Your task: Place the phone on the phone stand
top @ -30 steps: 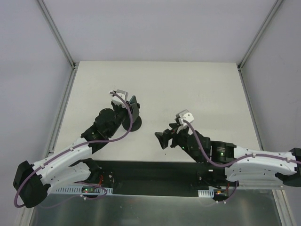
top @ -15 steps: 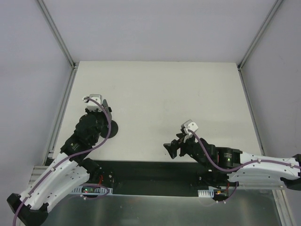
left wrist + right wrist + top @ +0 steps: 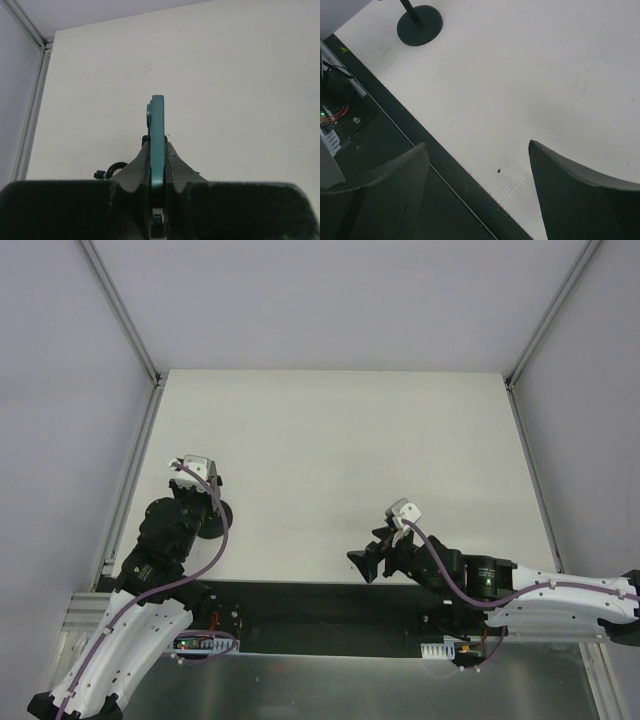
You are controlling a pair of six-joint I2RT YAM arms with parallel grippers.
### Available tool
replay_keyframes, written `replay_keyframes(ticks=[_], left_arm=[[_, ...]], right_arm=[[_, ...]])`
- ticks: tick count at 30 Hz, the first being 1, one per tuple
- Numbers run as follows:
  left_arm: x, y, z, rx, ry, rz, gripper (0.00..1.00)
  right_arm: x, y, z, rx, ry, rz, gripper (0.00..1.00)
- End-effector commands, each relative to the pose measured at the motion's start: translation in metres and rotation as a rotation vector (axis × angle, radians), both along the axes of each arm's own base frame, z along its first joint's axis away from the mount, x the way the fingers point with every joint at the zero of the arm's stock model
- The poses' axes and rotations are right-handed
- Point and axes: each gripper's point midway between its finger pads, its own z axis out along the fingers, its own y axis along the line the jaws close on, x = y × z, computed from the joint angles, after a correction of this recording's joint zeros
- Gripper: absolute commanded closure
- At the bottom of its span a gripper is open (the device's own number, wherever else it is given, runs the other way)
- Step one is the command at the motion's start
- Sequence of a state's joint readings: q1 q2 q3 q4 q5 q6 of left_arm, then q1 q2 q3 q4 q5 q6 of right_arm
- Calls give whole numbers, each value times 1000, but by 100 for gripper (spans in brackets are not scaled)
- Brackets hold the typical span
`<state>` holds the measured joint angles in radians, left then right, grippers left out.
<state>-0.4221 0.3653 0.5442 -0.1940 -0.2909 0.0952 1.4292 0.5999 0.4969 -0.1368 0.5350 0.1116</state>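
My left gripper is shut on the phone, a thin slab seen edge-on with a dark teal rim, held upright above the table. In the top view the left gripper is at the table's near left, and the phone cannot be made out there. The phone stand shows its black disc base and the foot of its neck in the right wrist view. Its disc peeks out beside the left gripper. My right gripper is open and empty over the table's near edge.
A black strip runs along the table's near edge under the right gripper. Metal frame rails line the table's left and right sides. A small black ring with a knob shows below the left fingers.
My left arm has swung left and back toward the near edge, still shut on the phone. The stand's disc shows farther left too. My right gripper has drawn back slightly.
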Motion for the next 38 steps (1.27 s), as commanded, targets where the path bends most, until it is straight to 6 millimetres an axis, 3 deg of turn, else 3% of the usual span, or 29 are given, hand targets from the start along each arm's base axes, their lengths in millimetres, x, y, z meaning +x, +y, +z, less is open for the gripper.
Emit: replay_keyframes(ticks=[1,10,12,13,17,19,22,23,25,26,28,29,31,32,33,34,36,38], left_arm=[[3,-1,34,-14,-110,-15,100],[-1,10,18,-76,-38,69,97],[-2,17,17,-97,-34,116,79],[-3,22,18,-94,-41,143,61],[-8,28,32,-139,-67,174,36],[-12,30,38,-144,-63,178,31],[-24,32,60,-180,-73,170,1],[-31,34,83,-232,-110,169,1],[-42,35,102,-266,-125,154,1],[-53,32,130,-309,-174,113,1],[-61,25,152,-338,-198,49,1],[-74,16,178,-377,-239,-27,2],[-84,7,207,-410,-271,-102,2],[-90,-7,216,-425,-267,-191,2],[-88,-16,222,-428,-251,-228,2],[-97,-22,240,-450,-274,-281,2],[-100,-44,252,-455,-248,-399,2],[-110,-52,274,-470,-268,-472,2]], right_arm=[[0,1,18,72,-11,5,18],[0,-4,20,74,-1,-6,18],[0,-5,22,76,-4,-8,18],[0,-5,22,76,-4,-7,18],[-1,-7,23,61,6,-5,18],[-1,-8,26,62,7,-12,18],[5,-21,29,34,5,-64,18],[7,-29,31,9,10,-88,17],[17,-49,41,-5,-9,-177,16],[20,-65,50,-24,-8,-219,15],[29,-91,66,-38,-43,-309,13],[31,-106,68,-79,-59,-334,12],[37,-134,104,-29,-101,-399,10],[38,-147,111,-36,-115,-415,9],[39,-165,135,15,-148,-430,8],[40,-173,145,44,-163,-438,6],[42,-200,169,101,-207,-473,3],[41,-216,186,144,-232,-481,3]])
